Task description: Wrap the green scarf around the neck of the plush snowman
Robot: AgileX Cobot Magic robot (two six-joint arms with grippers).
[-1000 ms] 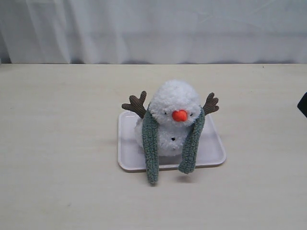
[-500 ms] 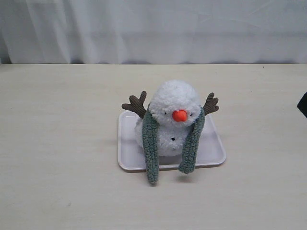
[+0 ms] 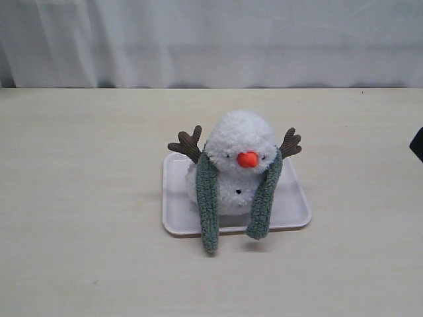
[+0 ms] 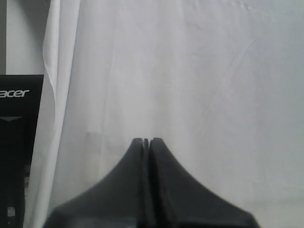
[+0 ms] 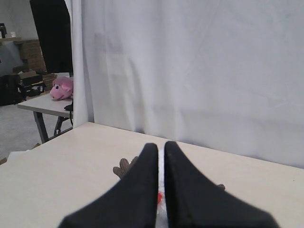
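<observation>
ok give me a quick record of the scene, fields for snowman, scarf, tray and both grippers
snowman: plush snowman upright on the white tray
scarf: green scarf draped over the neck, both ends hanging down the front, not crossed
scarf ends: the view-left end reaches past the tray rim onto the table; the other stops near the rim
left gripper: left gripper shut, empty, facing the white curtain
right gripper: right gripper shut, empty, off the snowman

open table [image 3: 79, 198] around plush snowman [image 3: 238, 139], curtain [image 3: 211, 39] behind

White tray [image 3: 175, 198] on beige table [image 3: 79, 198]
</observation>
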